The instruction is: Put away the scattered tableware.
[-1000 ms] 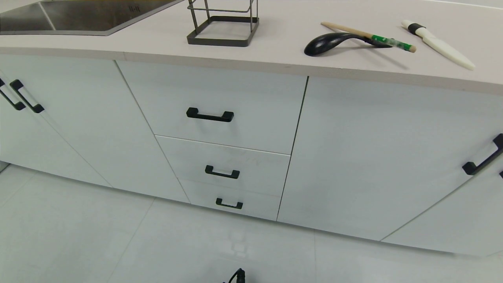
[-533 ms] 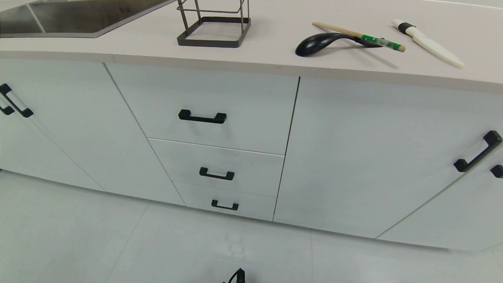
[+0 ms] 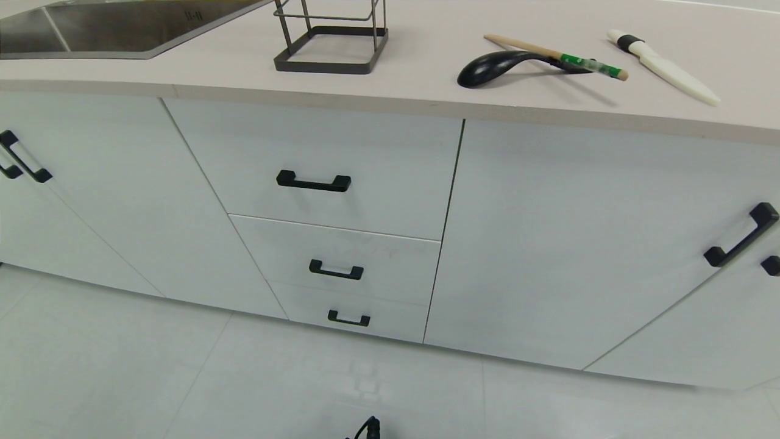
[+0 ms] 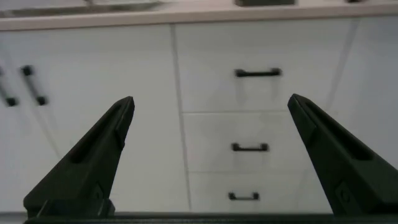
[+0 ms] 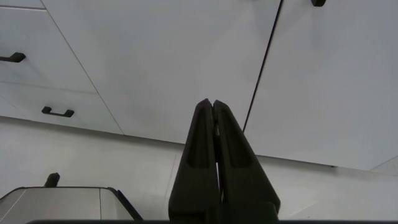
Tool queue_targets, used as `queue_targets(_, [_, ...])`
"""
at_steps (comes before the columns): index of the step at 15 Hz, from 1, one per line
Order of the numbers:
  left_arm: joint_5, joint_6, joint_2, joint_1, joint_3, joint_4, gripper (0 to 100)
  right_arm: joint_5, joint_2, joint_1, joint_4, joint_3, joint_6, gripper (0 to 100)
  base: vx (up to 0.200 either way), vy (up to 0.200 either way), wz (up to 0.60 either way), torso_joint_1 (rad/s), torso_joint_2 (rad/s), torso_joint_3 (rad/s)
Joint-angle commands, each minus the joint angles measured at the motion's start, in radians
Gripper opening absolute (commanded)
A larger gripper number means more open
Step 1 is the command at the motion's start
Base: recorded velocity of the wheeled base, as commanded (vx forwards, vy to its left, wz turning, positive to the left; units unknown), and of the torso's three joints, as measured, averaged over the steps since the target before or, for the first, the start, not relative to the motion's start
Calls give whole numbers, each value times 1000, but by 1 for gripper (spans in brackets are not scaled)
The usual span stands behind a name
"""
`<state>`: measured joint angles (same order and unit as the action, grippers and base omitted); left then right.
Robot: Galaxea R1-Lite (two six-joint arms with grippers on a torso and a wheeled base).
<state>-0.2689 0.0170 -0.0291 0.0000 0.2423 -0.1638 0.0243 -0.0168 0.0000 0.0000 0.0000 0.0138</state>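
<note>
On the pale countertop (image 3: 426, 91) lie a black spoon (image 3: 495, 66), a wooden stick with a green band (image 3: 557, 57) resting across its handle, and a white knife with a black collar (image 3: 663, 67) further right. A dark wire rack (image 3: 331, 42) stands left of them. My left gripper (image 4: 211, 102) is open and faces the stack of three closed drawers (image 4: 256, 124) from some distance. Held low, my right gripper (image 5: 213, 109) is shut with nothing in it, in front of white cabinet doors (image 5: 186, 62) and the floor.
A steel sink (image 3: 116, 27) is set into the counter at the far left. The drawers (image 3: 329, 225) carry black handles (image 3: 313, 182), and cabinet doors flank them on both sides. Pale tiled floor (image 3: 244, 384) lies between me and the cabinets.
The head view shifted between one second and half a second ago, sliding the whole scene left; since then it has held still, while my left gripper has been rising. The tableware lies where it was.
</note>
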Motion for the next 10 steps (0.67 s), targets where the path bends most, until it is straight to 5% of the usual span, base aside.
queue_targets(1, [-156,-22,-25,-2,14,63,100,0,-2,0,0,0,0,0,0,0,0,0,0,0])
queue_targets(3, [-316,-158,-25,3,14,92,100,0,-2,0,0,0,0,0,0,0,0,0,0,0])
queue_targets(4, [-386,-178,-26,11,14,90,100,2,-2,0,0,0,0,0,0,0,0,0,0,0])
queue_targets(7, [-495,-170,-25,20,8,86,100,0,-2,0,0,0,0,0,0,0,0,0,0,0])
queue_targets(10, [-495,-170,12,8,-3,86,100,2,-2,0,0,0,0,0,0,0,0,0,0,0])
